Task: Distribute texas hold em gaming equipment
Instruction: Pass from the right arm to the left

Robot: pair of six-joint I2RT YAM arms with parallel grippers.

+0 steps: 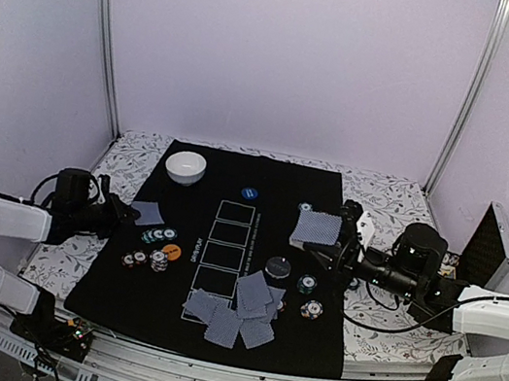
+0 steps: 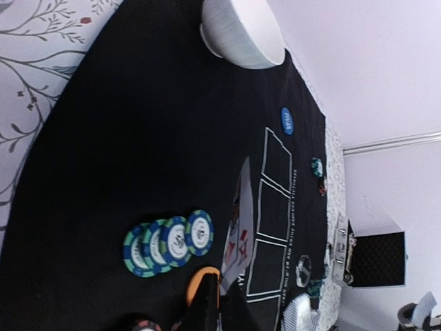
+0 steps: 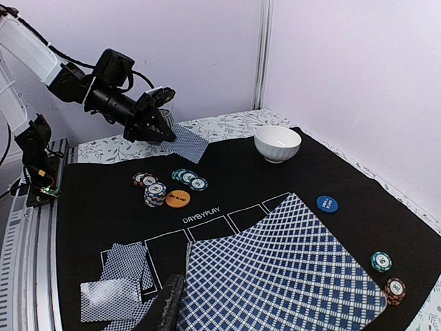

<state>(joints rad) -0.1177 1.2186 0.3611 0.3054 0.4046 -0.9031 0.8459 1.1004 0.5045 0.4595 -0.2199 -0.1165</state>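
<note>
Left tool (image 1: 125, 211) clamped, right tool (image 1: 335, 234) clamped

Table (image 1: 392, 193): white floral-print cloth over top. Large black mat (image 1: 197, 210) laid centrally, running from far edge nearly to near edge. Black case (image 1: 484, 246), lid raised, at right edge near far-right corner.

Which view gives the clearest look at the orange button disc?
Right wrist: the orange button disc lies fully visible there, with dark lettering on it. Top external shows only a small orange dot; left wrist catches just part of it, low in frame.
</note>
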